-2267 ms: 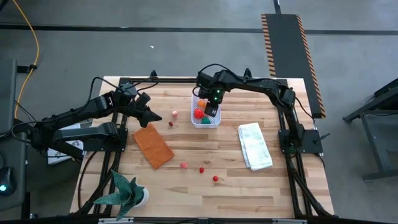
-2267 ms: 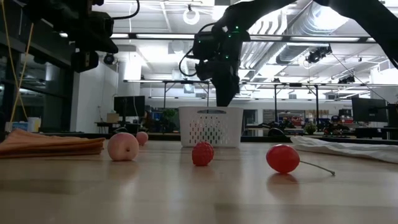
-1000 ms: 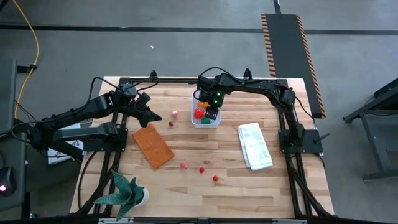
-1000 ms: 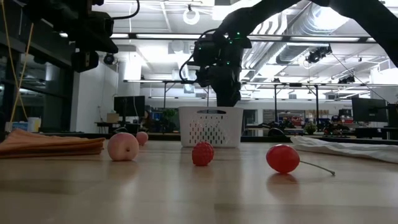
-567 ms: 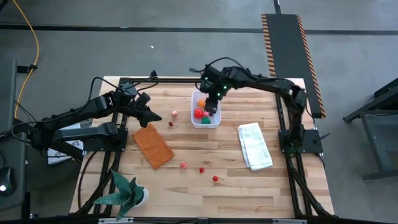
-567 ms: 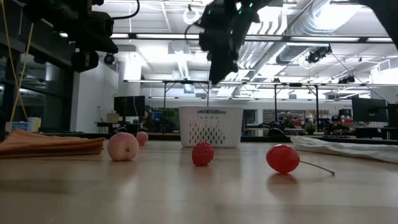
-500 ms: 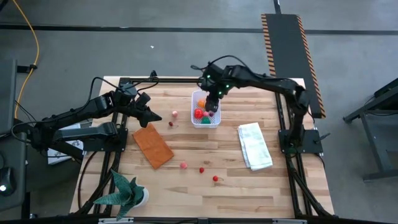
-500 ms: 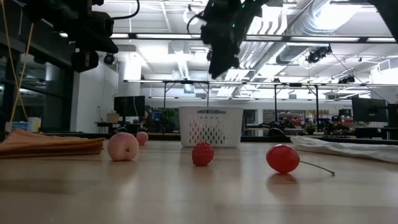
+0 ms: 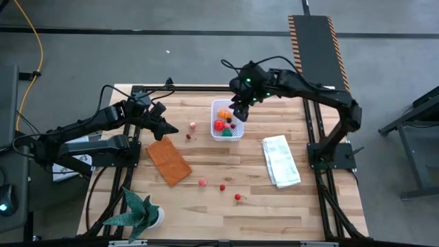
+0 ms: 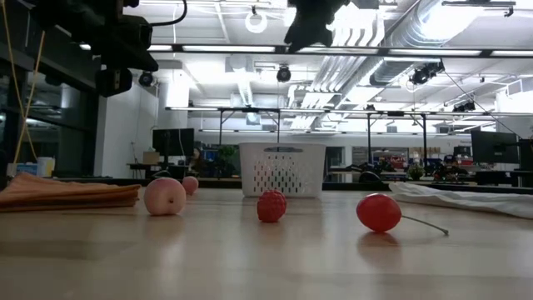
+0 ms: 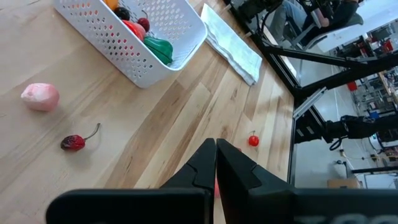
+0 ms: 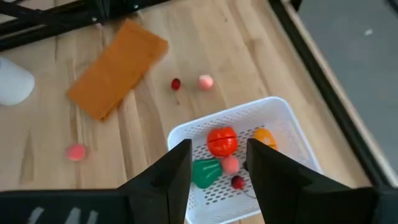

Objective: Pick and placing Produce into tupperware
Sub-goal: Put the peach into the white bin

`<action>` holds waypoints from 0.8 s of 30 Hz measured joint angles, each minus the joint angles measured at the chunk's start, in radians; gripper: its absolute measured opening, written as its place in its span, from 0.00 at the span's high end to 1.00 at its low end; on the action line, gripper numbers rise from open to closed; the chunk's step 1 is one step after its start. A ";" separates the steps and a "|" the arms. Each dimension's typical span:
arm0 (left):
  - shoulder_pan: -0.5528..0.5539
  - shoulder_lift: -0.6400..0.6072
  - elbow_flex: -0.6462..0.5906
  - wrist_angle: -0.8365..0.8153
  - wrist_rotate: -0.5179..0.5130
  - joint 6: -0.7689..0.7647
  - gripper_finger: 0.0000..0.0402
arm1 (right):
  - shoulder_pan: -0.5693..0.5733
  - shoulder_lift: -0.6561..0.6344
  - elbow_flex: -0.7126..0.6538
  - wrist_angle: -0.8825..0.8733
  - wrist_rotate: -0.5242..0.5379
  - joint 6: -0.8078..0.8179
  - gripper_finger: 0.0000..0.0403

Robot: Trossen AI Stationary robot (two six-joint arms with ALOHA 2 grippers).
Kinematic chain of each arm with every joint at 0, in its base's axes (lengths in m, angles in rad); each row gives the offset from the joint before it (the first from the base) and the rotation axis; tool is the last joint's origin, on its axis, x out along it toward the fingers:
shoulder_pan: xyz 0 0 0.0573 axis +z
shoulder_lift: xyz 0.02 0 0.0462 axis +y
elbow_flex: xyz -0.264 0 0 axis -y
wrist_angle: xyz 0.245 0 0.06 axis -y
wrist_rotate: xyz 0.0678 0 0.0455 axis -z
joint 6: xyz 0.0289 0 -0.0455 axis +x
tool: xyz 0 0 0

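Note:
The tupperware (image 9: 226, 121) is a white perforated tub at the table's far middle. It holds a red tomato-like piece (image 12: 222, 141), an orange piece (image 12: 264, 137), a green piece (image 12: 205, 171) and small berries. My right gripper (image 12: 221, 168) hangs open and empty well above the tub, over its far right corner (image 9: 240, 114). More produce lies loose on the table: a pink piece (image 9: 193, 125), a dark cherry (image 9: 188, 136) and three red and pink berries (image 9: 222, 186) nearer the front. My left gripper (image 9: 169, 128) is shut and empty, held above the table left of the tub.
An orange-brown flat rectangle (image 9: 168, 160) lies at the left middle, and a folded white cloth (image 9: 280, 160) at the right. A green spiky plant in a white pot (image 9: 139, 214) stands at the near left corner. Bare wood lies between the loose berries and the near edge.
My right gripper has risen from just above the tub to well above it. It has also shifted a little toward the far right and tipped less steeply downward. Its fingers stay apart with nothing between them. The produce in the tub has stayed put.

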 joint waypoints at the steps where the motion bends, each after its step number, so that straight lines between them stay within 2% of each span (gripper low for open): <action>1: 0.000 0.000 0.000 0.000 0.000 0.000 0.99 | 0.005 -0.012 0.000 -0.001 0.013 0.000 0.64; 17: 0.000 0.000 0.000 0.000 0.001 0.000 0.99 | -0.012 -0.284 0.000 0.005 0.119 0.000 0.64; 24: 0.000 0.000 0.000 0.000 0.000 0.000 0.99 | -0.012 -0.411 0.000 0.048 0.124 0.023 0.64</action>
